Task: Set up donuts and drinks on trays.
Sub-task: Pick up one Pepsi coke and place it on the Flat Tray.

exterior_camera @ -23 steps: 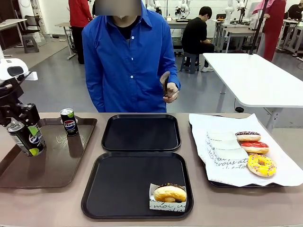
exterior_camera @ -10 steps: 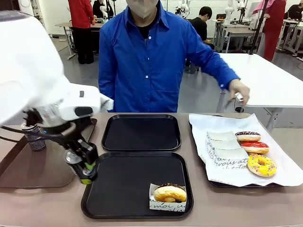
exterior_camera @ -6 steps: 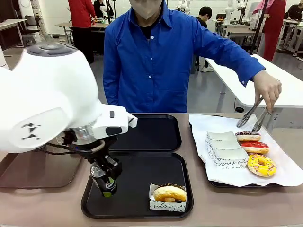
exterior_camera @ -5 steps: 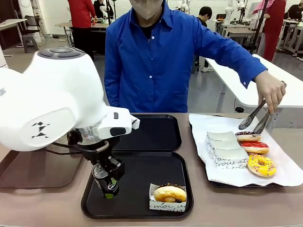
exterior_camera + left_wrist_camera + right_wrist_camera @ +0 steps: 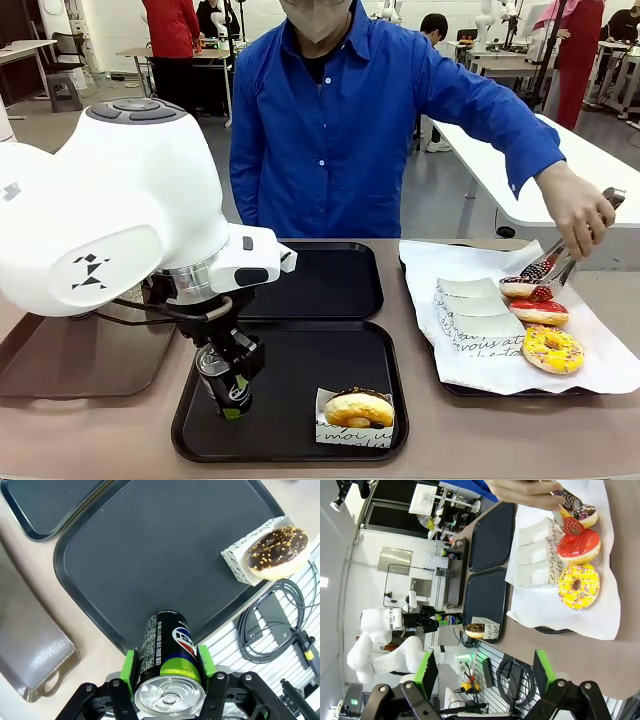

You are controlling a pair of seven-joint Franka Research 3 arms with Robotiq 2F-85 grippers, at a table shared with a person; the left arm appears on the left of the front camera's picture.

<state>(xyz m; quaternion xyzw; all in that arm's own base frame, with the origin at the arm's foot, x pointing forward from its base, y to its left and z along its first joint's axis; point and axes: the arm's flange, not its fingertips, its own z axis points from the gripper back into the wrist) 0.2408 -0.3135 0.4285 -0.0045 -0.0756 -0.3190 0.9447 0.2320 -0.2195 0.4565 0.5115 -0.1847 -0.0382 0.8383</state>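
right tool (image 5: 484, 671): jaws wide apart | person's tongs (image 5: 568, 500): at chocolate donut (image 5: 586, 514) on white paper (image 5: 547, 616)

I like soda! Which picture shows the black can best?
Left wrist view: the black can is close, label and silver top clear, in the left gripper. Front view: small, partly behind the gripper. Right wrist view: tiny, far off.

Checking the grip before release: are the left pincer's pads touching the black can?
Touching. Left wrist view shows the left pincer with green pads pressed against both sides of the black can.
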